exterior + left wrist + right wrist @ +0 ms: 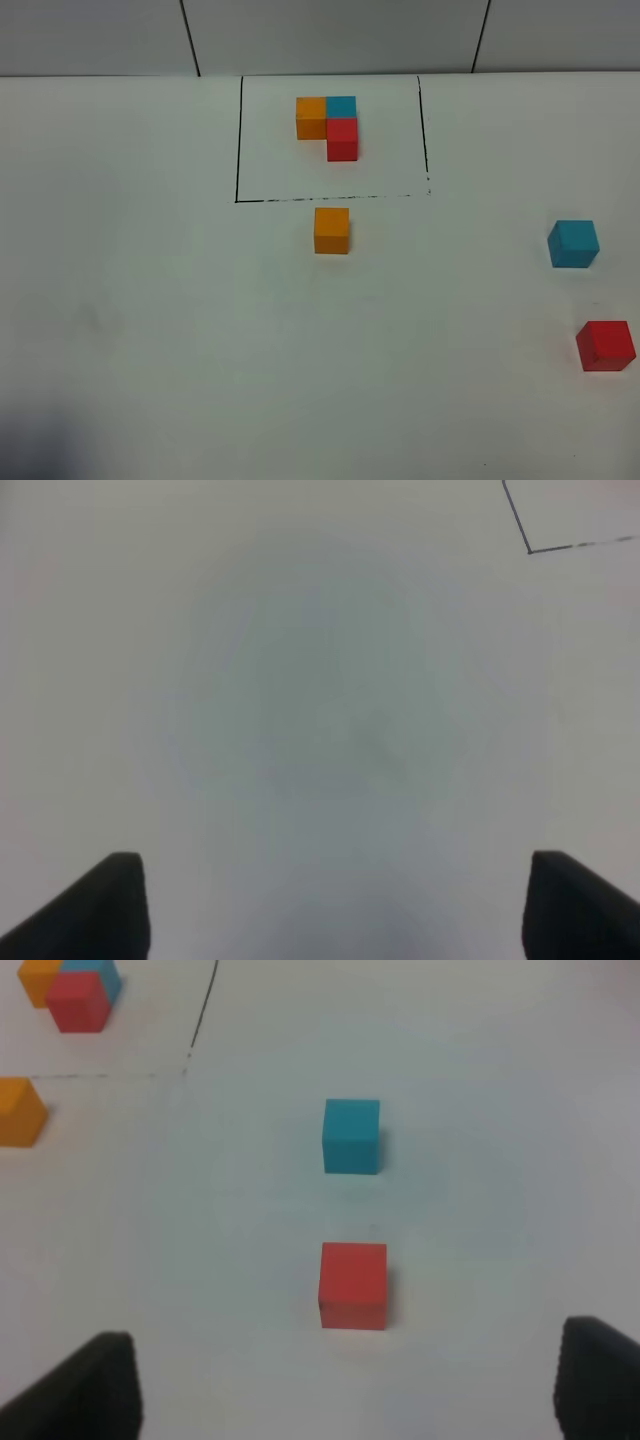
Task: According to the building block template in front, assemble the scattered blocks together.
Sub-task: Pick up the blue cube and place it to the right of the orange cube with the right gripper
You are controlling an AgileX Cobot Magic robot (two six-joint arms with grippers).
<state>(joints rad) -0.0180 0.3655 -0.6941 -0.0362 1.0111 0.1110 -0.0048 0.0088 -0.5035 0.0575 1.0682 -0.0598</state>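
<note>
White surface (150, 320) fills nearly the whole scene and meets a grey panelled wall (330, 35) at the far edge. A thin black rectangle (238, 140) is drawn against that far edge. Inside it, toward its far side, sits the building block template (328, 125): orange on the left touches blue on the right, and red joins the near face of the blue, making an L.

Just outside the rectangle's near line, about mid-scene, the orange block (331, 230) stands alone. Well apart from it, at the right, sits the teal-blue block (573, 244). The red block (605, 346) lies nearer and slightly further right, close to the teal-blue one but not touching it.

The left pincer (335, 880) hangs over bare surface, its dark fingers (110, 900) spread wide and gripping nothing; a corner of the rectangle shows in its view. The right pincer (345, 1365) is likewise spread wide and empty, with the red block nearest it and the teal-blue block beyond.
</note>
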